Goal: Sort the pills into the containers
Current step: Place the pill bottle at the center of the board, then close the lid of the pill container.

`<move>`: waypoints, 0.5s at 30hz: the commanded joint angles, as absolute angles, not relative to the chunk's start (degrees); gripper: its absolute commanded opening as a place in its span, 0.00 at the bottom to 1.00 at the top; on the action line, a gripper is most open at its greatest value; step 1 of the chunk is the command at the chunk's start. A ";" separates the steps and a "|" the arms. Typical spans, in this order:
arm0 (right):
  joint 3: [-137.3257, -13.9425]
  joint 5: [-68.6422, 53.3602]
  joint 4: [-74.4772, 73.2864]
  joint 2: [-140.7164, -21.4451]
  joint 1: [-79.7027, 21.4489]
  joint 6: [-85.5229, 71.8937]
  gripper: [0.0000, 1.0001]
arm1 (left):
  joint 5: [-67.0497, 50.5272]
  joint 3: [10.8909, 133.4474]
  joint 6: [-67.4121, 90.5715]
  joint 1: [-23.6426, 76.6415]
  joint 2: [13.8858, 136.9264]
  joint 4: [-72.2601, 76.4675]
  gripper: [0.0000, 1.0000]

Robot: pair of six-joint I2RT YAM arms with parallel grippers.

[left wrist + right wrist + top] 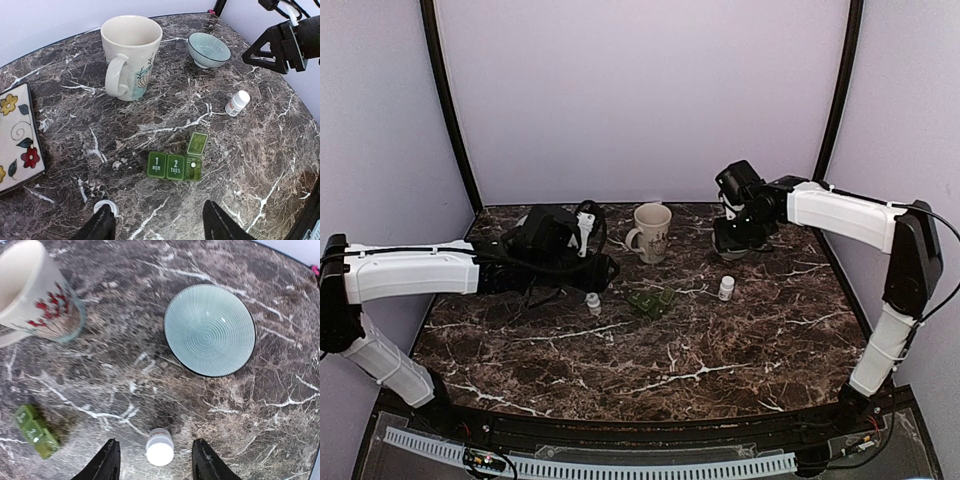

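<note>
A green pill organizer point(175, 165) lies mid-table, its third lid open with one white pill point(193, 164) inside; it also shows in the top view point(653, 302) and the right wrist view point(36, 432). A white-capped pill bottle point(160, 446) stands upright below and between the fingers of my open right gripper point(155, 442), which hovers above it; the bottle also shows in the top view point(726, 288) and the left wrist view point(237, 103). A second small bottle point(106, 206) stands by the left finger of my open, empty left gripper point(157, 207).
A cream mug point(130, 50) stands at the back centre. A pale blue bowl point(210, 330) sits at the back right, beneath my right arm. A flowered plate point(15, 135) lies at the left. Purple walls enclose the marble table point(650, 370).
</note>
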State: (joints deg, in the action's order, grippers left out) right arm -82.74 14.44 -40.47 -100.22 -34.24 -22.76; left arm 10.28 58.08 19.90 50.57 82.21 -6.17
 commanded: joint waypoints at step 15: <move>-82.10 3.02 -32.63 -103.75 -39.55 -24.89 0.26 | -4.35 73.12 22.32 49.41 99.04 -12.98 0.28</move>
